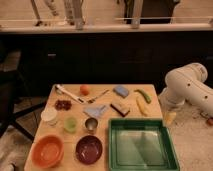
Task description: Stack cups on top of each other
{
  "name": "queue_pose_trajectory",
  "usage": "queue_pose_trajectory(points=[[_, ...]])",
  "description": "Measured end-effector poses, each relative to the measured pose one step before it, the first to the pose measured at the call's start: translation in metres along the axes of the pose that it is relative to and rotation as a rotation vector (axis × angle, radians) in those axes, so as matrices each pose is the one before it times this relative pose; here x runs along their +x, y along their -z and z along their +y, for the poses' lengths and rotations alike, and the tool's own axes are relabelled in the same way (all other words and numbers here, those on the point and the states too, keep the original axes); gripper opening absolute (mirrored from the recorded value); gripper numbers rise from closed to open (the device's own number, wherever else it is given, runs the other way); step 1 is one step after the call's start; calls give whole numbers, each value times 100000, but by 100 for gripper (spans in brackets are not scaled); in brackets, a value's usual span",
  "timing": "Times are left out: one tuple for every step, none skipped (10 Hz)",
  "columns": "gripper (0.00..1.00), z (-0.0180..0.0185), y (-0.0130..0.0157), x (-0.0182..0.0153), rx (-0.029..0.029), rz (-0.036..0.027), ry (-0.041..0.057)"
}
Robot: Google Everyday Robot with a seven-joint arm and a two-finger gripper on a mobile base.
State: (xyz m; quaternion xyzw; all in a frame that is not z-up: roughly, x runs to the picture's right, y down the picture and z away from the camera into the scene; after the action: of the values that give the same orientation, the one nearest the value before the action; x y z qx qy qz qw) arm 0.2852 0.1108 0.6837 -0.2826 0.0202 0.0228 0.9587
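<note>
Wooden table (153, 113), seen from above and in front; its near edge runs out of the bottom of the view.

White robot arm (187, 87) at the right, beside the table's right side. Bulky curved links, the far portion cut off by the right edge. It bends down and inward; the gripper (170, 118) hangs well above table height just off the table's right edge, near the tray's far right corner, touching nothing. Dim and yellowish there; cannot tell whether it is wide or narrow.

Green tray (142, 121) fills the near right of the table, its front rim almost at the bottom edge.

Orange bowl (47, 150) at near left, dark purple bowl (89, 149) just beside it on the right.

Behind the bowls, a short row: a pale round container (49, 115), the pale green cup (70, 124), then the steel cup (91, 124). Both cups stand upright, near each other but apart, not stacked.

Smaller items farther back are hard to identify: a blue cloth (95, 111), a blue sponge (121, 90), a green vegetable (143, 95), a small orange fruit (84, 89).
</note>
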Motion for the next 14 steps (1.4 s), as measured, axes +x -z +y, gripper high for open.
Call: queue_pose_trajectory(points=[[80, -1, 4, -1, 25, 16, -12], [80, -2, 23, 16, 264, 433, -403], [80, -277, 19, -164, 909, 1696, -1147], [80, -212, 33, -967, 372, 397, -713], [80, -374, 144, -1434, 1476, 1878, -337], [80, -361, 302, -1890, 2352, 1709, -1047], [80, -155, 107, -1059, 1277, 897, -568], [80, -219, 50, -1272, 1512, 435, -431], [80, -62, -20, -874, 978, -138, -198], [80, -81, -42, -1352, 1149, -1222, 1016], [80, -79, -183, -867, 101, -1691, 1018], [80, -96, -327, -1144, -969, -3500, 1761], [80, -107, -367, -1148, -1929, -5347, 1519], [80, -211, -331, -788, -1525, -4356, 1100]])
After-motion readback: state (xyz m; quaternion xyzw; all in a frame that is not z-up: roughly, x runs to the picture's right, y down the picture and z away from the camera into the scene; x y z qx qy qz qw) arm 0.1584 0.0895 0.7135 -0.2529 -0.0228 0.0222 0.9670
